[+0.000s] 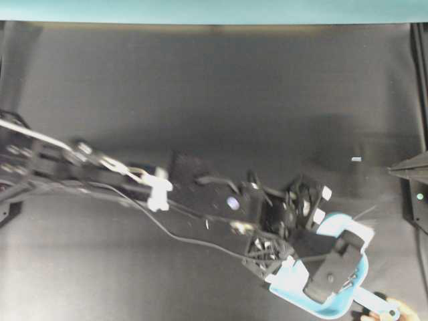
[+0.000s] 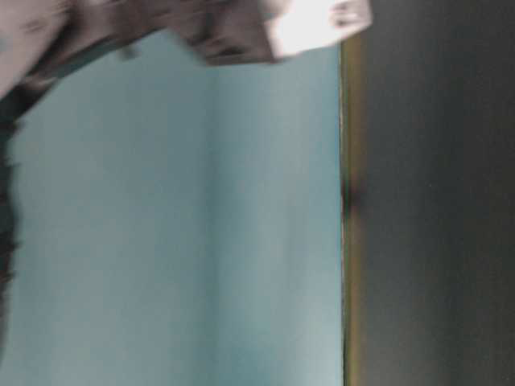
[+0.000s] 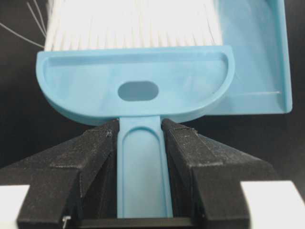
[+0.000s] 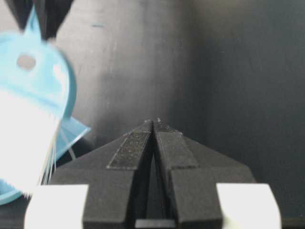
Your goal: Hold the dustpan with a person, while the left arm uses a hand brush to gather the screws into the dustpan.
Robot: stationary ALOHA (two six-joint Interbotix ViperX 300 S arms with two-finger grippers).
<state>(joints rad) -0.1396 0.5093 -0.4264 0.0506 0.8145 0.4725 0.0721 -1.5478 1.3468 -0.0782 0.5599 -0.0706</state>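
Overhead view: the left arm [image 1: 134, 180] is reaching from the left edge across the black table [image 1: 221, 93] to the dustpan [image 1: 294, 289], which is lying near the bottom right corner with its handle pointing toward that corner. The left gripper [image 1: 321, 257] is hanging over the pan, hiding most of its floor; the brush [image 1: 348, 231] is showing as a pale patch at the pan's upper right side. A person's fingertips [image 1: 394, 311] are touching the end of the pan's handle. One screw [image 1: 206, 225] is lying on the table well to the left of the pan, under the arm; a few other screws can be made out in the pan beside the left gripper's fingers. The right gripper [image 1: 409, 170] is sitting at the right edge, well above the pan. Table-level view: only a blurred part of an arm is crossing the top, before a teal wall [image 2: 201, 241]. Left wrist view: the left gripper [image 3: 141, 131] is clamping the brush [image 3: 138, 81] by its slim handle, the fingers [image 3: 90, 152] pressing on both sides; the bristles are pointing away, and the dustpan [image 3: 257, 62] is lying just behind and to the right of the brush head. Right wrist view: the right gripper [image 4: 153, 125] is resting with its jaws pressed together and nothing between them; the brush [image 4: 33, 95] is hanging blurred at the left, with an edge of the dustpan [image 4: 71, 131] beneath it.
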